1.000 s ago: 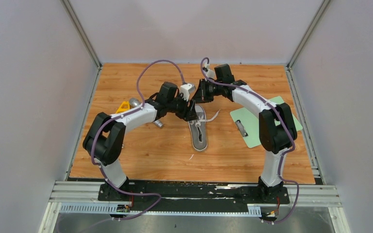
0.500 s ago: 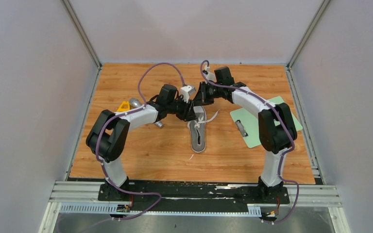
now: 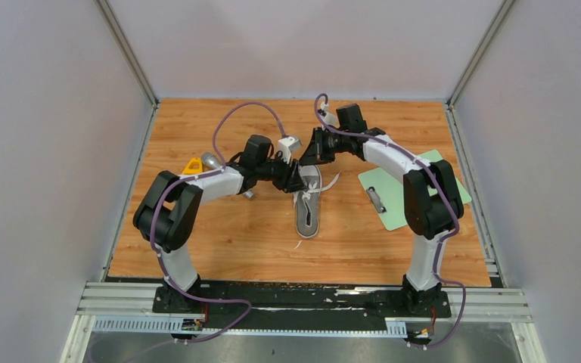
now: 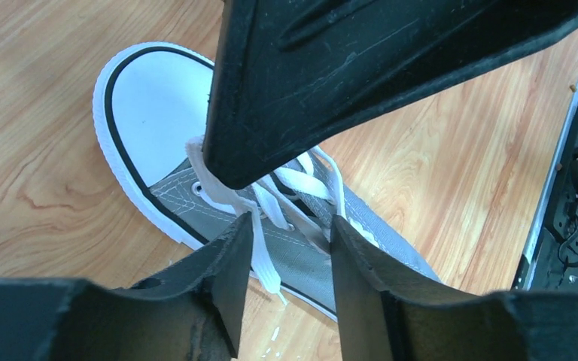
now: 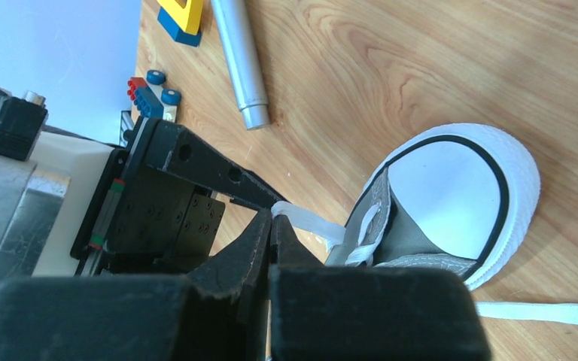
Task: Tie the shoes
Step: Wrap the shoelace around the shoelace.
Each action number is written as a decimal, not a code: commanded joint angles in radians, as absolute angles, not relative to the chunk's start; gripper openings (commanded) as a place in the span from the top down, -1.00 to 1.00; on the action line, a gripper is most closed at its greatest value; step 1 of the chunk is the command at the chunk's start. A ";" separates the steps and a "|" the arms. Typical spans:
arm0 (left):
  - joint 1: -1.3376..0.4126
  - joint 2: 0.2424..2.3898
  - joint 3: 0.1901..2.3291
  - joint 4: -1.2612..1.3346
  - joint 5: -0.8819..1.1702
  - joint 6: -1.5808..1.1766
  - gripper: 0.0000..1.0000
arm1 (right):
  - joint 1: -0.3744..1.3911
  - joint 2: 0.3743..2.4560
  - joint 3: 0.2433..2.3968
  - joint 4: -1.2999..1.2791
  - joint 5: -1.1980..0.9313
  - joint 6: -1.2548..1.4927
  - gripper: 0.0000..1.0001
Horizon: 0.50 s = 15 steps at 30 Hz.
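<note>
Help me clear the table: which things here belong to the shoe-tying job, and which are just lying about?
Job: grey sneaker, white laces, left tool, right tool.
Lying about: green clipboard, metal cylinder, yellow triangle block, small toy bricks.

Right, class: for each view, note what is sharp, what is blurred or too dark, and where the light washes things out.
Top external: even light, faint shadows, all sharp, the sneaker small. Left wrist: the left gripper near the lens is dark and soft-edged; the white toe cap nearly washes out. Right wrist: the right gripper is a black mass; the lace and metal cylinder are bright.
</note>
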<state>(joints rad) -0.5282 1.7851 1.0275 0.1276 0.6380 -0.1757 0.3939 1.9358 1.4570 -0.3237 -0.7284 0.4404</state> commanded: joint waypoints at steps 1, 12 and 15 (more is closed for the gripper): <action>-0.511 1.789 1.018 0.177 0.719 -0.109 -0.03 | 0.379 1.885 1.450 -0.268 -0.793 0.445 1.00; -0.492 1.841 1.045 0.156 0.920 0.023 0.35 | 0.372 1.870 1.434 -0.268 -0.819 0.430 1.00; -0.490 1.851 1.049 0.149 0.918 0.026 0.47 | 0.370 1.870 1.435 -0.267 -0.824 0.428 1.00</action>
<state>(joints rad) -0.4942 1.8339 1.0256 0.1513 0.8719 -0.0177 0.3763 1.9259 1.4246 -0.3168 -0.8013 0.4389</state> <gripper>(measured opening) 0.289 0.011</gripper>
